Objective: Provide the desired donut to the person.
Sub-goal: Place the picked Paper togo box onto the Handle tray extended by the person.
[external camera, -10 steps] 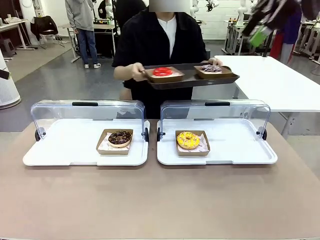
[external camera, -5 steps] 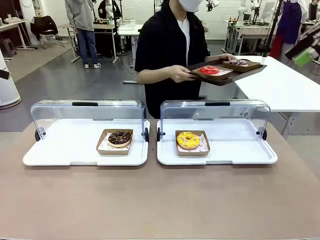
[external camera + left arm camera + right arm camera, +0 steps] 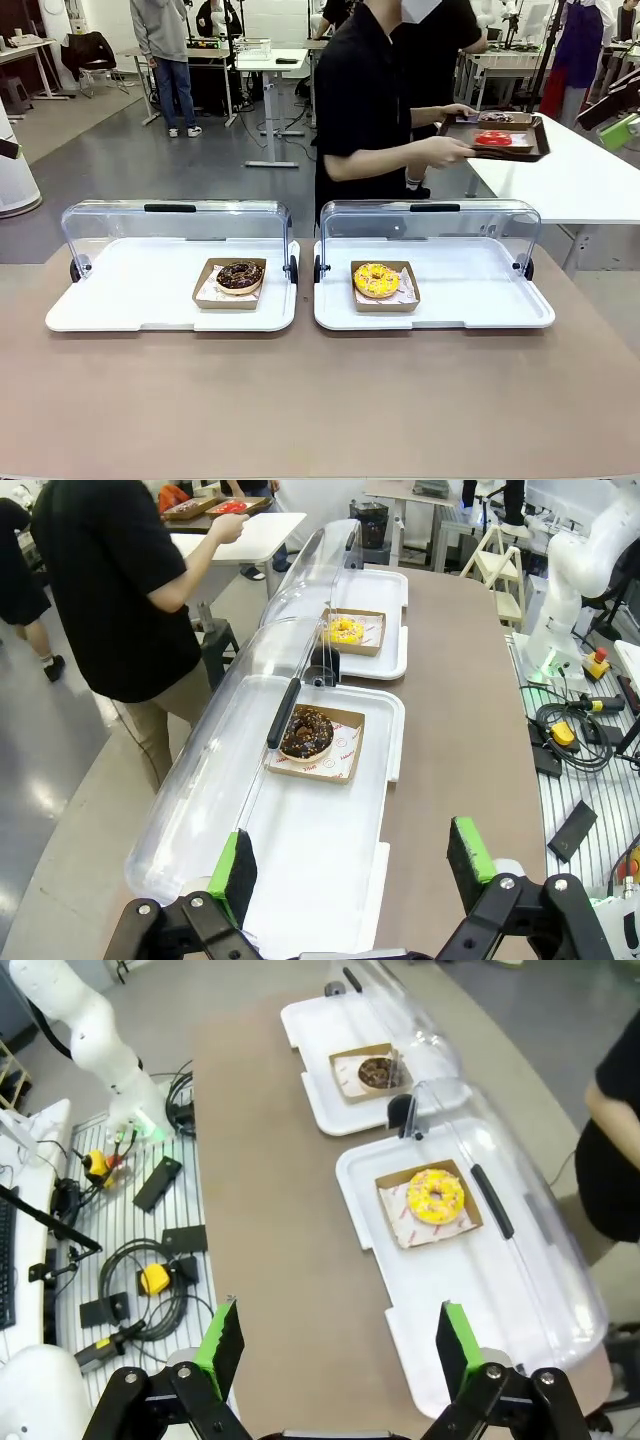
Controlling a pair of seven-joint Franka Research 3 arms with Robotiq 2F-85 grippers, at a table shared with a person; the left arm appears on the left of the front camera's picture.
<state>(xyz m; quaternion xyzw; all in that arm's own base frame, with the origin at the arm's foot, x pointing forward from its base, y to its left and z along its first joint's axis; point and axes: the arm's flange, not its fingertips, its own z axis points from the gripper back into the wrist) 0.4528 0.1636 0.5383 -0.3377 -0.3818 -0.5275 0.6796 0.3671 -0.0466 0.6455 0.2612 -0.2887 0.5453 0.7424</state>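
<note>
person [image 3: 385, 100] turned right since earlier | tray [image 3: 497, 138] long axis front to back | both jaws open

- Person [image 3: 375, 95]: I see a black top.
- Serving tray [image 3: 530, 138]: dark brown; on it I note a red donut [image 3: 493, 139].
- Left display tray [image 3: 130, 290]: white, clear lid; chocolate donut [image 3: 239, 275], dark brown with light sprinkles.
- Right display tray [image 3: 470, 290]: white; yellow donut [image 3: 376, 280] in a tan cardboard box.
- Table [image 3: 320, 400]: I read it as dull brown.
- Gripper pads [image 3: 470, 848]: green on black fingers.
</note>
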